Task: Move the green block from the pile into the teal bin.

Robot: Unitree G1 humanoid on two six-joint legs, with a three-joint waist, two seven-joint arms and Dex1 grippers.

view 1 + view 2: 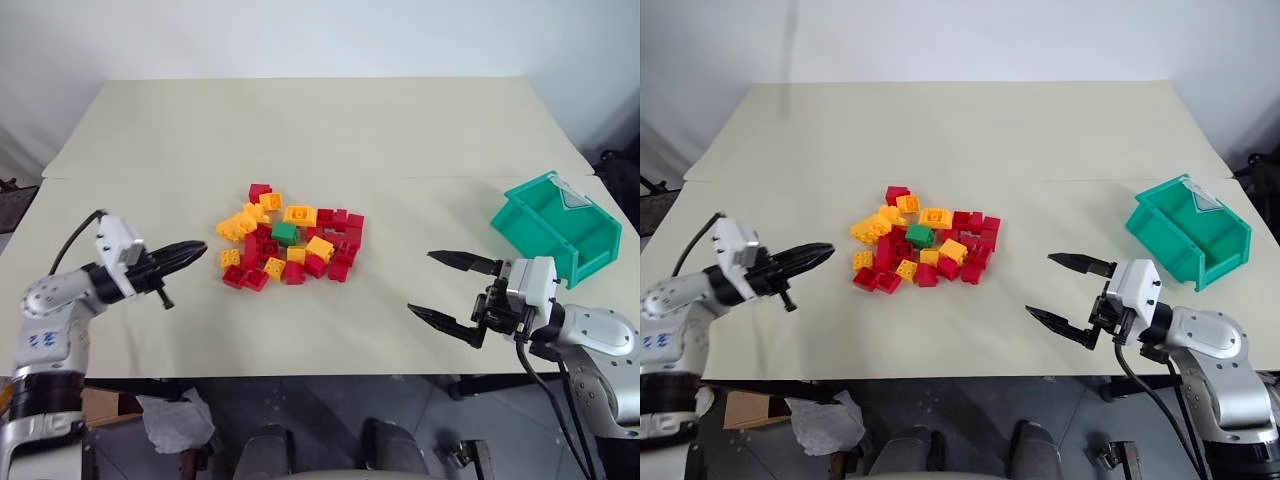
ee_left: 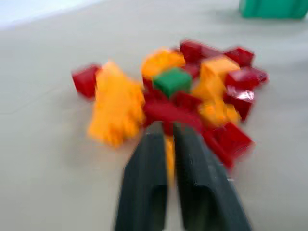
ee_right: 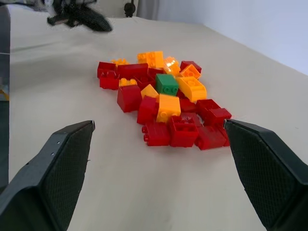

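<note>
The left gripper (image 1: 196, 248) is just left of the pile (image 1: 290, 246), fingers (image 2: 144, 187) nearly together with a narrow gap, gripping nothing. The right gripper (image 1: 447, 288) is right of the pile, fingers spread wide, empty. The green block (image 1: 284, 233) sits in the pile, well apart from the bin (image 1: 560, 227).

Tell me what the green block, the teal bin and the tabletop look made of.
Green block: likely hard moulded plastic, glossy, with round studs on top.
Teal bin: seemingly rigid plastic, thin smooth walls, slight sheen.
Tabletop: matte beige surface; material unclear, perhaps laminate or a covering.
</note>
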